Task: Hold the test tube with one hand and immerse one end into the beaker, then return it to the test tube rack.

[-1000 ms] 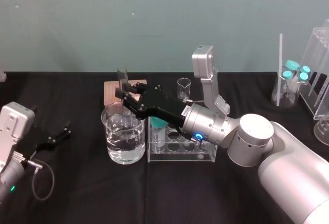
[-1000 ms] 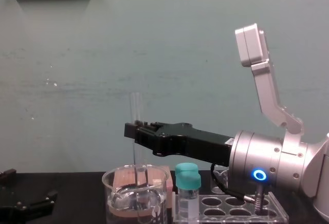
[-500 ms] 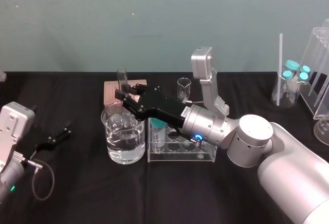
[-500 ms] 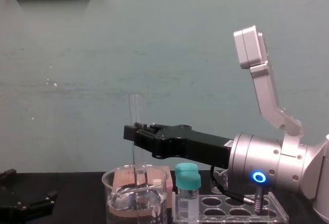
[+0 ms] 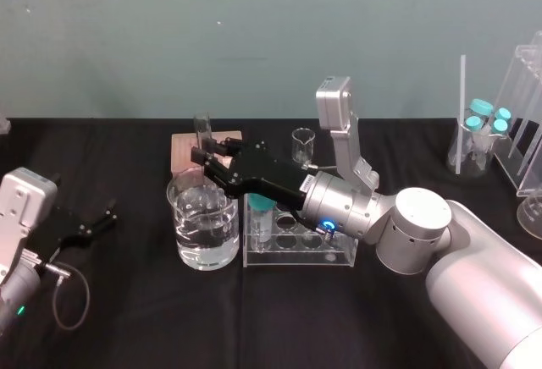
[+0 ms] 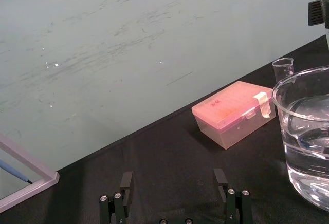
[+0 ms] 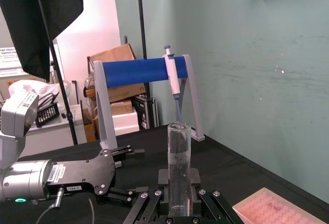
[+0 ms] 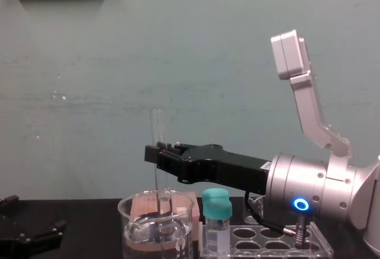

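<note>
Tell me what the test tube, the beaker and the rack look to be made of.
Test tube, upright in the right gripper over the beaker: likely glass, with a thin, clear, glossy wall. The beaker: likely glass too, clear, with a rolled rim, pour spout and white markings. Test tube rack: probably acrylic, clear flat sheets with bright edges. Left gripper is parked at far left.

Head looks down; chest (lower) sideways, sharing beaker [image 5: 203, 238].

The right gripper [image 5: 206, 163], holding the test tube [image 5: 201, 125], hangs over the beaker [image 5: 203, 232]. The test tube rack [image 5: 298, 250] stands just beside it, a teal-capped vial [image 5: 262, 217] at that end. A pink box [image 5: 182, 151] and tiny beaker [image 5: 302, 145] stand behind. Bare table [image 5: 254, 318] lies in front and toward the left gripper [image 5: 85, 225].
</note>
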Controlling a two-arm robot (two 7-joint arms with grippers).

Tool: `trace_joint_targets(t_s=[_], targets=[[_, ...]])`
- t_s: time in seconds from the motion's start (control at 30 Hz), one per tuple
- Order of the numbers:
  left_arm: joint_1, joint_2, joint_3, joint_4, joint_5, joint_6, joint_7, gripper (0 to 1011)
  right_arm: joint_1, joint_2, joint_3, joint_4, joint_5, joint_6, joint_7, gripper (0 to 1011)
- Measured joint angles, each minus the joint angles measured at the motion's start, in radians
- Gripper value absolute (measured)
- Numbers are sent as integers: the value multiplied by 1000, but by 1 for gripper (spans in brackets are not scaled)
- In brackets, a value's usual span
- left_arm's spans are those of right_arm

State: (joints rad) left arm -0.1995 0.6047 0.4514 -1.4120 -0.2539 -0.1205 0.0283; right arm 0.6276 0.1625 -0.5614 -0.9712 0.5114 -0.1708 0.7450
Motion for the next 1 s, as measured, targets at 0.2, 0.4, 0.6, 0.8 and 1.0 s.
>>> trace_joint_targets(t_s=[0.2, 0.4, 0.6, 0.8, 1.0], targets=[[0, 0, 0, 0, 0, 0, 0, 1000, -1, 1, 0, -2, 0, 0, 0, 227], [0, 0, 0, 0, 0, 0, 0, 1000, -2, 0, 1, -3, 0, 0, 0, 227], [0, 0, 0, 0, 0, 0, 0, 1000, -3, 1, 2, -4, 0, 0, -1, 227], [0, 0, 0, 0, 0, 0, 0, 1000, -4, 1, 3, -5, 0, -1, -1, 226], [0, 0, 0, 0, 0, 0, 0, 1000, -4, 1, 3, -6, 1, -2, -1, 227]])
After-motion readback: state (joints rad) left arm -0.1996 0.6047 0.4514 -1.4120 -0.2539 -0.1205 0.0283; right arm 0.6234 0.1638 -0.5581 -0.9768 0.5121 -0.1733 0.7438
